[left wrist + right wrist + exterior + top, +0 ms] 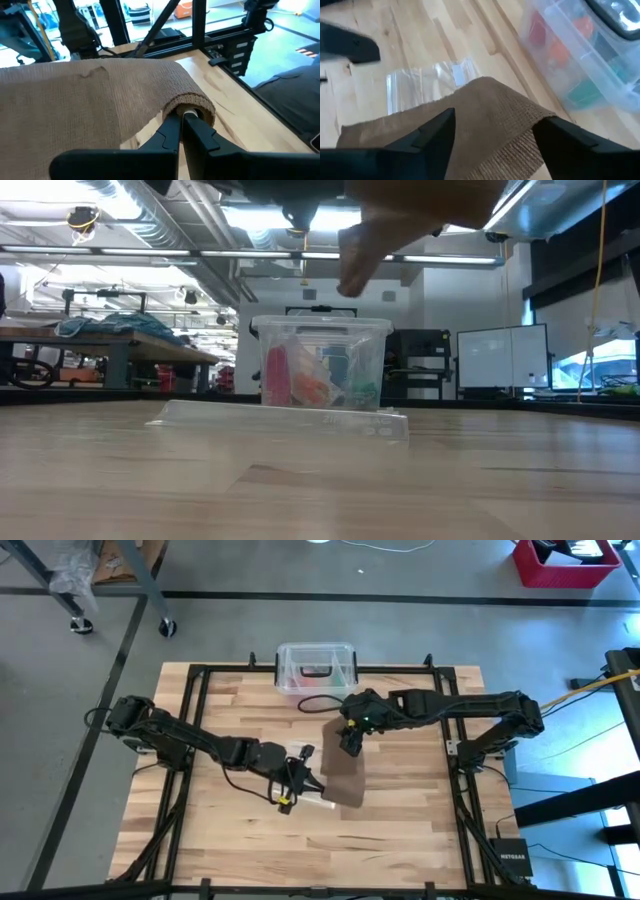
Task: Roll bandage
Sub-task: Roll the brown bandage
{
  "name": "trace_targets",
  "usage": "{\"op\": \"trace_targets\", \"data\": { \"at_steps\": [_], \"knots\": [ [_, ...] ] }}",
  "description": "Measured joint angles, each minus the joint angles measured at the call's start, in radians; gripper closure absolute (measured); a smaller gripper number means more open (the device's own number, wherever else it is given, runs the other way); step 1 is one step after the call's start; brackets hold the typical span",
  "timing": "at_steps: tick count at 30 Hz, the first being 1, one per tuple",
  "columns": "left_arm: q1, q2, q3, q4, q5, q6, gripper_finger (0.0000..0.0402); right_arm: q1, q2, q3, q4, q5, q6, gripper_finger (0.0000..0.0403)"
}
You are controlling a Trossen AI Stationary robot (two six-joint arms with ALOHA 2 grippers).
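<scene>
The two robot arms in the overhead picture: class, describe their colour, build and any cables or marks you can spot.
Both arms are black and jointed. The left arm ends in a left claw with a small yellow mark and looping black cables. The right arm shows a small green light near its right claw. Up close, the fingers are matt black and angular.

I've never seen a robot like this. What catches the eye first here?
Mid-table, two dark arms share a brown bandage. The left gripper is shut on its rolled end, while the right gripper stands open around the loose end, which is lifted off the wood. A clear box of colourful items sits at the table's far edge.
</scene>
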Motion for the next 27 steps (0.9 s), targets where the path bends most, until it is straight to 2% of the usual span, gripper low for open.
{"op": "trace_targets", "data": {
  "at_steps": [6,19,24,27],
  "knots": [
    [0.0,0.0,0.0,-0.001,-0.002,0.0,0.0401,0.0,0.009,0.0,-0.003,0.0,-0.006,0.0102],
    [0.0,0.0,0.0,-0.005,-0.012,0.003,0.0402,0.0,0.008,0.003,0.011,-0.002,-0.023,0.01],
    [0.001,0.0,0.0,-0.026,-0.014,0.002,0.0402,0.001,0.003,0.155,-0.092,-0.066,-0.023,0.01],
    [0.005,0.0,0.0,-0.034,-0.02,-0.001,0.0402,0.002,-0.001,0.253,-0.166,-0.059,-0.023,0.01]
  ]
}}
